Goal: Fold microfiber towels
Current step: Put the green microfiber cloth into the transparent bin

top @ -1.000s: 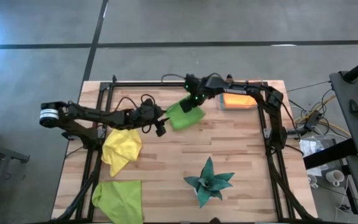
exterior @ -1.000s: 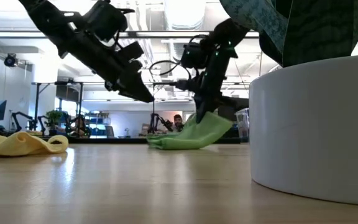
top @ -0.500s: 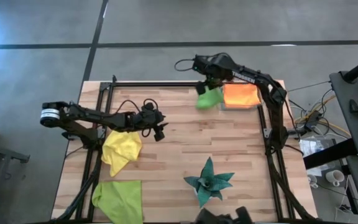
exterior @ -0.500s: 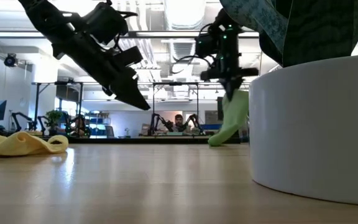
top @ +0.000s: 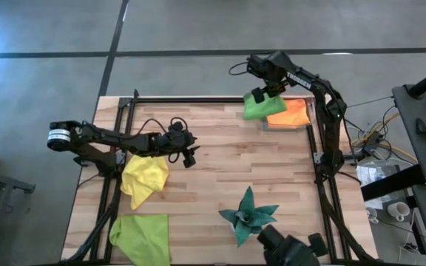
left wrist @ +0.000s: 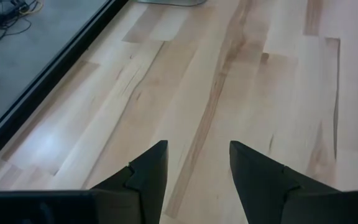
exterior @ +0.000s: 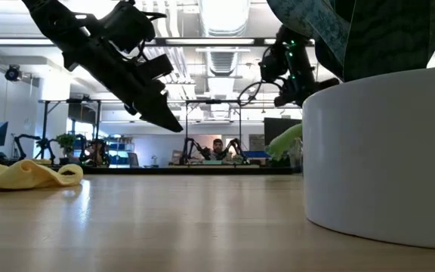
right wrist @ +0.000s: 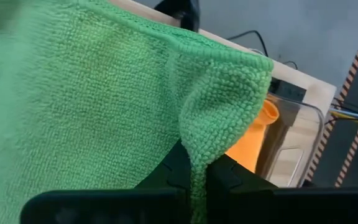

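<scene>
Orange towel [top: 293,112] partly under green towel [top: 257,108].

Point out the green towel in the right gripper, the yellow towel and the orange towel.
green towel [top: 256,108], high view: middle of the hanging cloth.
yellow towel [top: 145,176], high view: centre of the crumpled cloth.
orange towel [top: 293,113], high view: uncovered part beside the green one.

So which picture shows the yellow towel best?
The high view: the whole yellow towel lies crumpled on the table's left side. The low view shows only its flat edge side-on. Neither wrist view shows it.
</scene>
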Available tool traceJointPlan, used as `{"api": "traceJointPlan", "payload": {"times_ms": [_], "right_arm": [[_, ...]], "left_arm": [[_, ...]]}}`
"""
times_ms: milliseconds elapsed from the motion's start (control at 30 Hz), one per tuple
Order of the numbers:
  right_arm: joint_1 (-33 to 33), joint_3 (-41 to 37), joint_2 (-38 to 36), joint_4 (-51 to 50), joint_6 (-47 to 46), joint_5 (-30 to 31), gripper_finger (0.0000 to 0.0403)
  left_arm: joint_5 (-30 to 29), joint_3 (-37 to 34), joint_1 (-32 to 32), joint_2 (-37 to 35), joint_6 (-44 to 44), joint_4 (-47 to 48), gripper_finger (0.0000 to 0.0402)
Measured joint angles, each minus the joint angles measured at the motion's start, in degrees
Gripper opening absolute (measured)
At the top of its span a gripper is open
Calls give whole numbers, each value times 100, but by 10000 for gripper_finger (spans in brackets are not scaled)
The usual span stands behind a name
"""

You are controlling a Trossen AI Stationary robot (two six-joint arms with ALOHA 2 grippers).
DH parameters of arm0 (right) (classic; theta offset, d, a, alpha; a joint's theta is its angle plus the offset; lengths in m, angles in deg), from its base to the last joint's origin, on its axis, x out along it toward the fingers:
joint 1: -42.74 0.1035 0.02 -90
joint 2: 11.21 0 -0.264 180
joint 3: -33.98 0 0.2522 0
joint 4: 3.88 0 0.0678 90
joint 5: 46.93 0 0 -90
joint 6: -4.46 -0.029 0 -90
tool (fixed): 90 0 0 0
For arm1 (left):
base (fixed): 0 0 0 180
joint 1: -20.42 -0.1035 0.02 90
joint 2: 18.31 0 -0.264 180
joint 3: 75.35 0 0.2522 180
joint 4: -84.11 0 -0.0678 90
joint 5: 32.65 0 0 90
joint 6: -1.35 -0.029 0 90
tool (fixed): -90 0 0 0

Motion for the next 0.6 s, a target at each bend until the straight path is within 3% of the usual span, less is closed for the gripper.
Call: {"api": "traceJointPlan", "payload": {"times_ms": [600], "right_arm": [[-408, -590, -49, -68, 337, 721, 13]], "left_arm": [[-19, 0, 4, 0, -71, 0, 157]]}}
